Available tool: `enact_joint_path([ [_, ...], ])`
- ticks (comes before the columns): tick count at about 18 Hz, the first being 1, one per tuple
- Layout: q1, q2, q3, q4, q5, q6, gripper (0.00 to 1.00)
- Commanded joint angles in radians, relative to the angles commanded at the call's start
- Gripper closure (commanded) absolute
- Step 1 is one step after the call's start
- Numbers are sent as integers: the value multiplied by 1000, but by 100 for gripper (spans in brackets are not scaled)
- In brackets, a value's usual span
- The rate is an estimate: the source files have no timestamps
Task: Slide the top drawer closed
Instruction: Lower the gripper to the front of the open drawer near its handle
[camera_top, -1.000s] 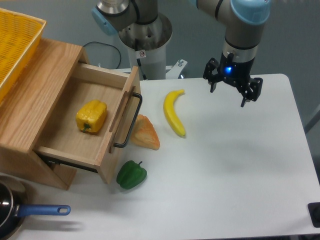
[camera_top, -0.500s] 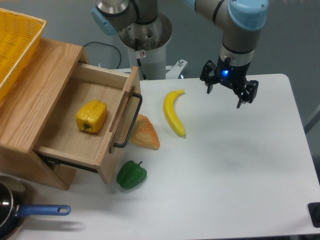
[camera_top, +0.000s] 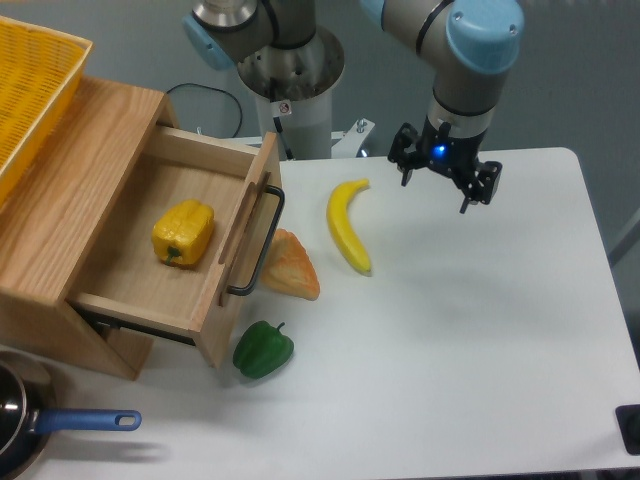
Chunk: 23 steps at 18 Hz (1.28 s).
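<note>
Top drawer (camera_top: 175, 235) found pulled well out of the wooden cabinet (camera_top: 60, 200), front panel angled toward the right, black bar handle (camera_top: 257, 243) facing the open tabletop (camera_top: 480, 330). Yellow bell pepper (camera_top: 183, 232) lying inside on the drawer floor, below the rim; no obstruction to closing expected from it.

Gripper (camera_top: 442, 180) suspended above the tabletop, right of the banana (camera_top: 347, 226), well apart from the drawer. Jaws spread wide, holding nothing.

Step in hand judged to be the approach to the drawer front; closing not yet begun.

Obstructions noted: bread wedge (camera_top: 290, 265) lying just beside the handle and front panel, possibly touching; green bell pepper (camera_top: 263, 349) close to the panel's lower corner; banana across the direct line from gripper to drawer.

Recommended practice:
- Pass above the banana rather than sweep across the surface.
- Descend in the gap between bread and banana; contact on the upper half of the front panel or on the handle, clear of the bread.
- Push square to the panel, along the drawer's slide direction, toward the cabinet; an off-axis push likely to bind the drawer in its runners.
- Steady, slow travel advised, to avoid jolting the cabinet and the yellow basket (camera_top: 30, 85) on top.
- Blue-handled pan (camera_top: 60, 425) at the near left corner lies off the path.
</note>
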Motion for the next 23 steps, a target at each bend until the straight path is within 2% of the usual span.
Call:
enact_joint_path([
  [2, -15, 0, 0, 0, 0, -29, 58],
  [4, -31, 0, 0, 0, 0, -55, 73],
  [10, -92, 0, 0, -6, -9, -127, 90],
  [12, -103, 1, 0, -8, -32, -161, 93],
  [18, -120, 17, 21, -14, -187, -192, 93],
  [23, -167, 20, 37, -12, -196, -247, 93],
])
